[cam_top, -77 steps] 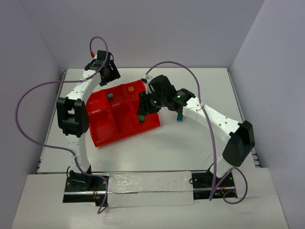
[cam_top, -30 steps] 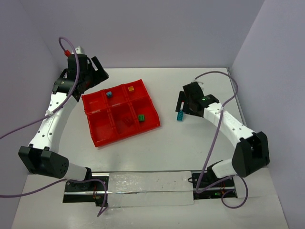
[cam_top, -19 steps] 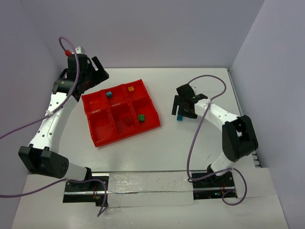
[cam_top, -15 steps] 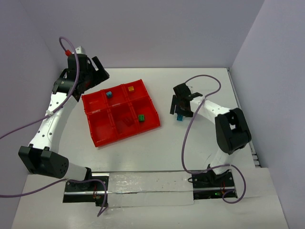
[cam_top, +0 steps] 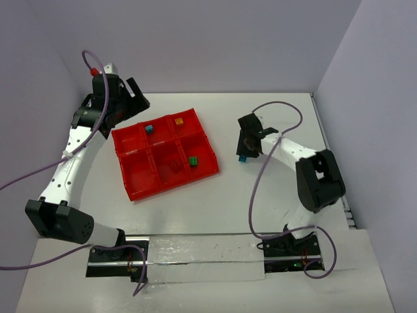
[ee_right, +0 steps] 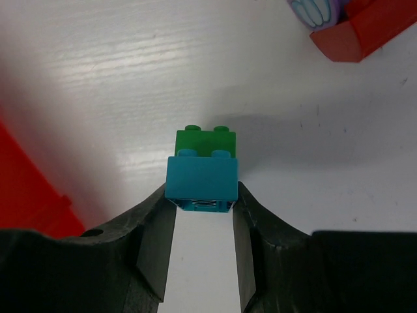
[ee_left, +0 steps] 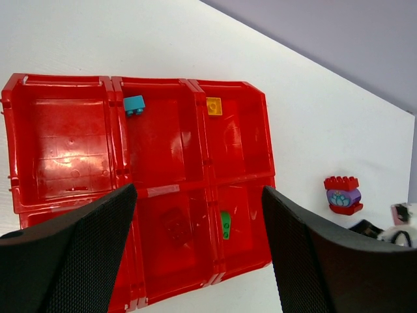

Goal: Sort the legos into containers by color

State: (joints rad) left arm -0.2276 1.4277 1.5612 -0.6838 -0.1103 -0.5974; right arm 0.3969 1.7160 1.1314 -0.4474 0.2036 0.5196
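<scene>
My right gripper (ee_right: 202, 199) is shut on a teal-blue brick (ee_right: 201, 184) with a green brick (ee_right: 206, 139) stuck to its far side, low over the white table. In the top view this gripper (cam_top: 246, 147) is right of the red tray (cam_top: 133, 194), with the teal brick (cam_top: 242, 158) under it. A red-and-purple stack (ee_left: 342, 193) lies just beyond it and also shows in the right wrist view (ee_right: 345, 19). The tray holds a teal brick (cam_top: 149, 129), an orange brick (cam_top: 178, 121), a green brick (cam_top: 193, 160) and a dark red brick (cam_top: 174, 166), each in its own compartment. My left gripper (cam_top: 135, 99) is open and empty, high behind the tray.
The tray's corner (ee_right: 26, 189) is close on the left of the right gripper. The left wrist view looks down on the whole tray (ee_left: 150, 191) between its wide-apart fingers (ee_left: 85, 261). Purple cables arc over both arms. Walls close the table at the back and sides.
My right gripper has swung in over the teal-and-green stack and shut on it, nudging it slightly left. The left arm has barely moved in the last second.
</scene>
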